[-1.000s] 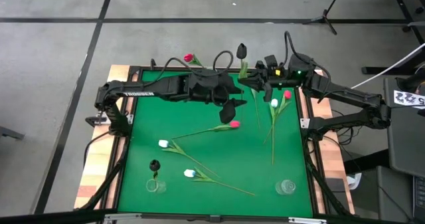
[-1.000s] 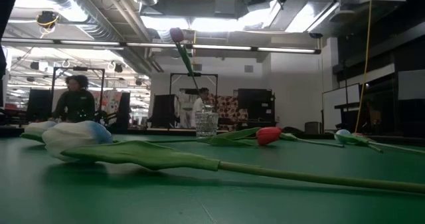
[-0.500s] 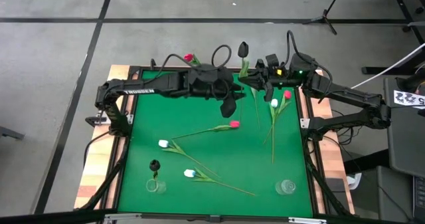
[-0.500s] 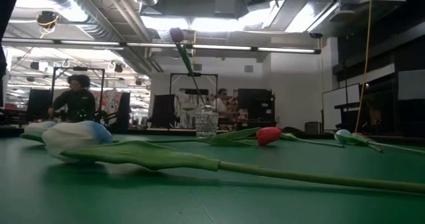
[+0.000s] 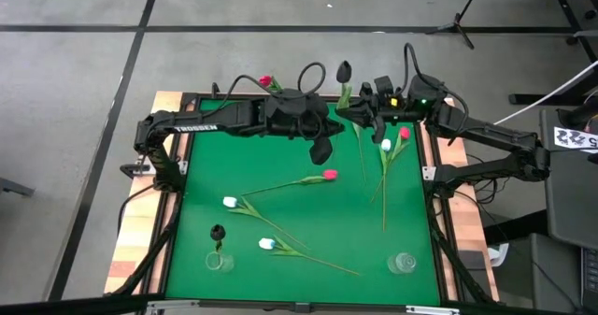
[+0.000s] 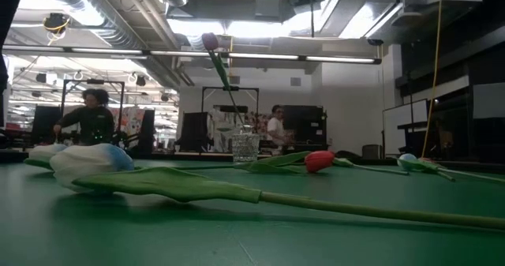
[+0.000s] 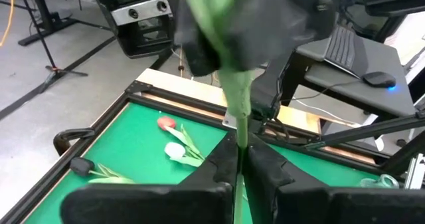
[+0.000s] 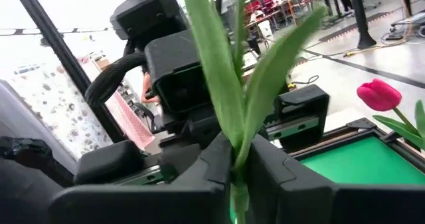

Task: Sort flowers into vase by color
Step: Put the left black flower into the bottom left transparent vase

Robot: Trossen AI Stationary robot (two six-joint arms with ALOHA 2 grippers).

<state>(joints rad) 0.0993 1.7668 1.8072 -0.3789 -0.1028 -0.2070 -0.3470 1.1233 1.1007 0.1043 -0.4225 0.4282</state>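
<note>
You see the left gripper (image 7: 238, 159) go from open to closed on the thin green stem (image 7: 239, 121) of the near-black artificial tulip (image 5: 344, 70), its arm shifting slightly toward the right gripper (image 5: 365, 116). In the low view, a background person (image 6: 276, 129) walks right.

A green-topped table (image 5: 299, 217) with a dark frame carries loose artificial tulips: a pink-red one (image 5: 329, 176) near the middle, two white ones (image 5: 230, 203) (image 5: 266, 244) toward the left front, and a white (image 5: 385, 145) and a pink-red one (image 5: 404, 134) side by side at the right. Two glass vases stand at the front; the left vase (image 5: 218, 260) holds a near-black tulip (image 5: 217, 232), the right vase (image 5: 403, 262) holds nothing.
</note>
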